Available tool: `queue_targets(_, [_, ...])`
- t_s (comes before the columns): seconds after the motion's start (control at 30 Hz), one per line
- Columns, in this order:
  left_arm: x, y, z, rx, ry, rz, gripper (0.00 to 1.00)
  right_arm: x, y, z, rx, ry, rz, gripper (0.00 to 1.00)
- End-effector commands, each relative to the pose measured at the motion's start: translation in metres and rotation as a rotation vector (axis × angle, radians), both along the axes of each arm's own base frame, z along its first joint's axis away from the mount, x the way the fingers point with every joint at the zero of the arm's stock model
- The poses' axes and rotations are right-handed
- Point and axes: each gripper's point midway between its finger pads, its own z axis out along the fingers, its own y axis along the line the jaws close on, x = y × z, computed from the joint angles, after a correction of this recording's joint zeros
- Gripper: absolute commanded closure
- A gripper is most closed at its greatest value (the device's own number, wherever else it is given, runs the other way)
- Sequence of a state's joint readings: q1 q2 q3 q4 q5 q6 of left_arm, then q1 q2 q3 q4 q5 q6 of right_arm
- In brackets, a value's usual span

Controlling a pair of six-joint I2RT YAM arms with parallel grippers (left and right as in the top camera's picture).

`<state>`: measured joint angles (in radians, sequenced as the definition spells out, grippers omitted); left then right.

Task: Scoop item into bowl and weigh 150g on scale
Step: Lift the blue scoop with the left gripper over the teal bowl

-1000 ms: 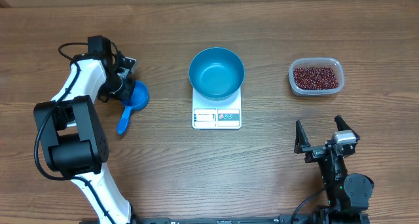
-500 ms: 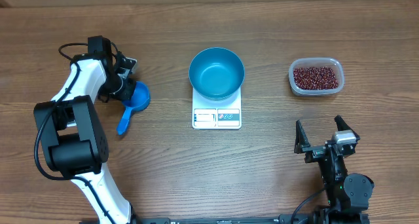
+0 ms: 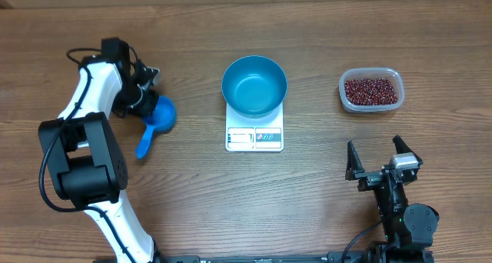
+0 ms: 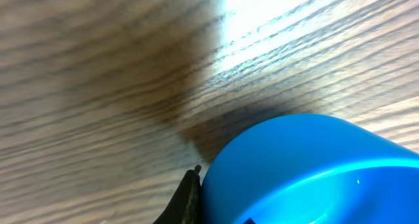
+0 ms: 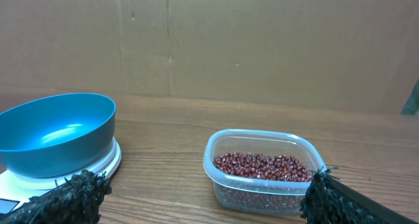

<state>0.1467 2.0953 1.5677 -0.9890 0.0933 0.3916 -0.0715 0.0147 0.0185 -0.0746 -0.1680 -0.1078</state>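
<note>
The blue bowl stands empty on the white scale at the table's middle. The item, small red-brown beans, fills a clear tub at the right. At the far left, my left gripper is shut on the rim of a small blue scoop. In the left wrist view one dark finger presses against the scoop's cup. My right gripper rests open near the front right edge. It faces the beans and the bowl, with nothing between its fingers.
The scoop's handle points toward the table's front, just left of the scale. A brown cardboard wall runs along the table's far edge. Bare wood lies between the scale and the tub.
My left arm has shifted slightly left and back, and the scoop has tilted and swung a little with it. The right arm has not moved.
</note>
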Motion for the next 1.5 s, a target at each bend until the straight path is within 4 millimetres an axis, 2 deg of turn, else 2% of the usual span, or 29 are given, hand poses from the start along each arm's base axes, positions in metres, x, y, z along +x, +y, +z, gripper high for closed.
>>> queue_targets(0.0, [0.018,0.002,0.022,-0.008,-0.042,0.028,0.96,0.000,-0.002,-0.001,0.001,-0.005,-0.013,0.00])
queue_targets(0.17, [0.027,0.000,0.047,-0.026,-0.063,0.056,0.96,0.000,-0.002,-0.001,0.001,-0.005,-0.013,0.00])
queue_targets(0.33, [0.040,-0.016,0.079,-0.131,-0.116,0.078,0.96,0.000,-0.002,-0.001,0.001,-0.005,-0.013,0.00])
queue_targets(0.53, [0.052,-0.024,0.117,-0.209,-0.146,0.251,0.96,0.000,-0.002,-0.001,0.001,-0.005,-0.013,0.00])
queue_targets(0.9, [0.048,-0.073,0.180,-0.553,-0.061,0.467,0.96,0.000,-0.002,-0.001,0.001,-0.005,-0.013,0.00])
queue_targets(1.0, [0.044,-0.084,0.186,-0.630,0.014,0.575,0.96,0.000,-0.002,-0.001,0.001,-0.005,-0.013,0.00])
queue_targets(1.13, [0.032,-0.096,0.184,-0.634,0.137,0.735,0.96,0.000,-0.002,-0.001,0.001,-0.005,-0.013,0.00])
queue_targets(1.27, [0.022,-0.117,0.183,-0.623,0.211,0.766,0.96,0.000,-0.002,-0.001,0.001,-0.005,-0.013,0.00])
queue_targets(1.47, [0.014,-0.161,0.185,-0.627,0.266,0.729,0.96,0.000,-0.002,-0.001,0.001,-0.005,-0.013,0.00])
